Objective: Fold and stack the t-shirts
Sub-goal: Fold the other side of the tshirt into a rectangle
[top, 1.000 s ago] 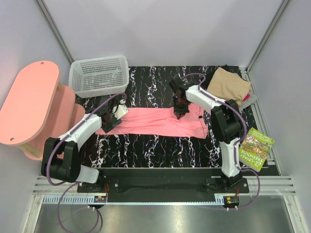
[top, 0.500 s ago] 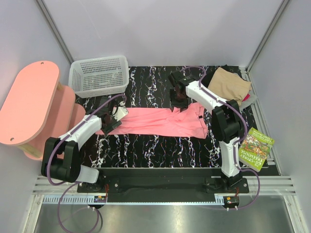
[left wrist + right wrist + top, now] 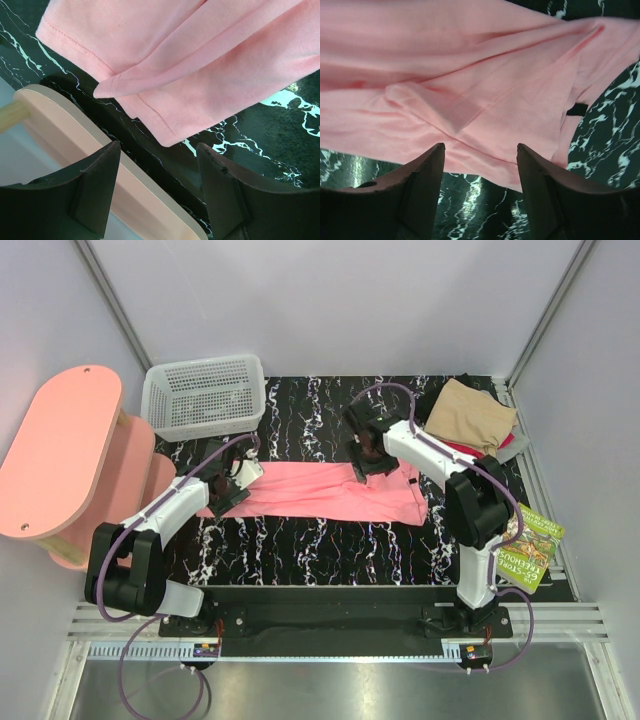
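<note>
Nearest the bases, the left arm (image 3: 160,512) slants up and rightward toward the left end of the pink t-shirt (image 3: 320,490). The left gripper (image 3: 224,492) hangs just over that end, its jaws parted with nothing between them. In its wrist view the dark fingers (image 3: 95,185) frame the shirt's hem and a folded-over corner against the black marbled table (image 3: 330,545), with the edge of the pink stool (image 3: 60,455) close by. A green book (image 3: 525,545) lies at the table's near right edge.

The right arm (image 3: 470,502) rises from its base, bends at the elbow and stretches leftward. The right gripper (image 3: 367,453) sits above the shirt's far edge, right of centre, released. Its fingers stand apart over wrinkled cloth and grip nothing.

The shirt lies across the middle of the table, folded into a long band, creased on the left and on the right. A small black tag (image 3: 577,109) shows near its right end.

Farther back, a white mesh basket (image 3: 200,412) stands upright at the far left corner. At the far right corner the folded t-shirts (image 3: 468,415) sit stacked, tan on top, with red, grey and black edges showing beneath.
</note>
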You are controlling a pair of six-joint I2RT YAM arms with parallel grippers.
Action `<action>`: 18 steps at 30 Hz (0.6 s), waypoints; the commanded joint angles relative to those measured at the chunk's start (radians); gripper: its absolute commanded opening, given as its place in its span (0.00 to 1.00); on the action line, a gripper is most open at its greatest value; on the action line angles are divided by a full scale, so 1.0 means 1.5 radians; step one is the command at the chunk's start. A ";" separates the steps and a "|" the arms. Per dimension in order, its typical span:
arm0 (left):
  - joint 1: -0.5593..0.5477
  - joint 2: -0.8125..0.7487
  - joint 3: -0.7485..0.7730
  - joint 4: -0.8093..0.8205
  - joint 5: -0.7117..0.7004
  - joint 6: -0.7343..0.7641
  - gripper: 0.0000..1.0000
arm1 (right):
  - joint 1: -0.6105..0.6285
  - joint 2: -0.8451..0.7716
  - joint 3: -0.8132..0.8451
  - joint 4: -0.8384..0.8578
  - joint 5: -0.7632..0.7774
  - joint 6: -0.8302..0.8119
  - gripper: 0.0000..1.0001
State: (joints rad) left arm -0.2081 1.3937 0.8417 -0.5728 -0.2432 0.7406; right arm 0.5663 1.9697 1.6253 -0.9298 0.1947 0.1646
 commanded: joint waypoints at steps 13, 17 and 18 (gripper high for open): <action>0.004 -0.011 0.027 0.011 -0.001 0.007 0.68 | 0.095 -0.004 -0.021 0.075 0.059 -0.222 0.55; 0.004 -0.011 0.028 0.011 0.000 0.009 0.68 | 0.093 0.011 -0.016 0.076 0.069 -0.222 0.52; 0.004 -0.011 0.029 0.011 -0.001 0.008 0.67 | 0.093 0.018 -0.015 0.076 0.061 -0.222 0.52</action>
State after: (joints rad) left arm -0.2081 1.3937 0.8516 -0.5743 -0.2432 0.7410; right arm 0.7086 1.9736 1.5883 -0.8410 0.2642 -0.1429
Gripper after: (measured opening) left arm 0.678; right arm 0.529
